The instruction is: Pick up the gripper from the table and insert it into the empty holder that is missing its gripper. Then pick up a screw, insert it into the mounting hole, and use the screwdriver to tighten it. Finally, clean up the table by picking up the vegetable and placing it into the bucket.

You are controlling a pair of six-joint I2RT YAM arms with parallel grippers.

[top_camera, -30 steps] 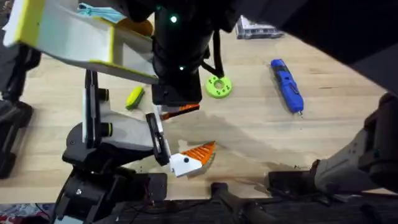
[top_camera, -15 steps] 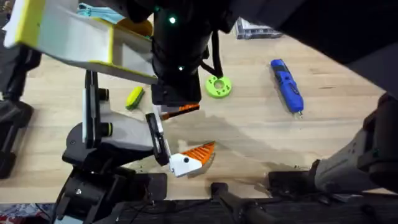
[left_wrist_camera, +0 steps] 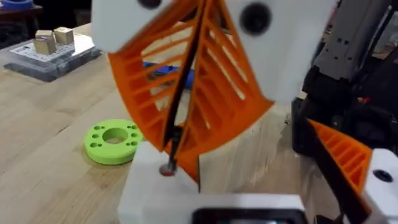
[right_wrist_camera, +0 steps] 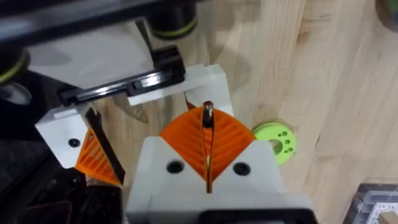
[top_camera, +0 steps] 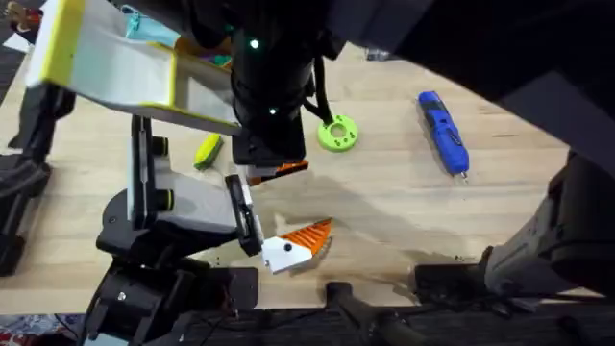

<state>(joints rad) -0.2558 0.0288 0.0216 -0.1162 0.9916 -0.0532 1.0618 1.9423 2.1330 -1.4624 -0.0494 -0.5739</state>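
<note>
Screw (right_wrist_camera: 207,113) is sitting pinched between the orange pads of the right gripper (top_camera: 279,170), whose fingers are pressing together on it, tip pointing down at the white block of the holder (top_camera: 192,207). The gripper piece (top_camera: 298,240) is lying at the holder's black bracket, at about 5 o'clock from the right gripper; it appears seated, though I cannot tell whether it is fully home. The right arm is reaching across the middle from the 4 o'clock side and rising close under the overhead camera, with its wrist hanging nearly straight down over the holder. In my judgement the screw is being lined up with the mounting hole, and the hole itself is not showing clearly. The main risk is the thin screw tilting in the ribbed pads and meeting the block off-centre, then slipping out and rolling across the table (top_camera: 384,211). Pressing down too hard could also be nudging the unsecured gripper piece out of the bracket. The green disc (top_camera: 337,134) is lying near at 2 o'clock, the screwdriver (top_camera: 444,133) well apart at 3 o'clock, and the vegetable (top_camera: 208,150) near at 10 o'clock.
</note>
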